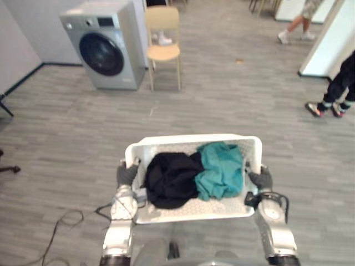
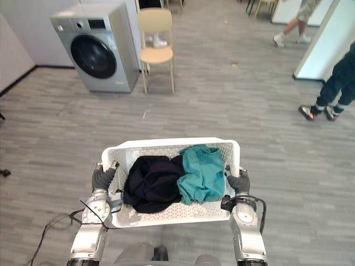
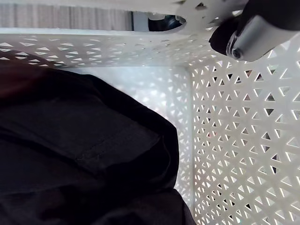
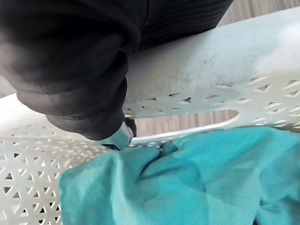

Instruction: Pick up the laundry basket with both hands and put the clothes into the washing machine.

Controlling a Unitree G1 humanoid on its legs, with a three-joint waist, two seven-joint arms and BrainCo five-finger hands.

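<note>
The white perforated plastic laundry basket [image 1: 194, 138] hangs off the grey plank floor [image 1: 66, 138], held close in front of the robot by its two short ends. The left hand [image 1: 126, 174] clamps the left end and the right hand [image 1: 260, 178] the right end. Inside, a crumpled black garment [image 1: 172, 180] fills the left half and a teal garment [image 1: 222, 169] the right half, the two touching in the middle.

The head views give the layout but little of the grip. The right eye view shows the left hand's fingertips [image 2: 113, 164] hooked over the rim. The left wrist view adds a dark-tipped silver finger [image 3: 253, 33] curled over the rim into the basket, beside the cut-out handle, with the black cloth just below. The right wrist view shows that hand's dark cover against the rim and a silver finger [image 4: 117, 138] bent in over the edge, touching the teal cloth — the rest of its fingers are hidden outside the wall.

Well apart from the basket, at the far left, stands the silver-grey front-loading washing machine [image 1: 105, 47], its round dark door shut, with a pale wooden chair [image 1: 163, 50] just beside it. Two people's legs [image 1: 338, 91] show at the far right.
</note>
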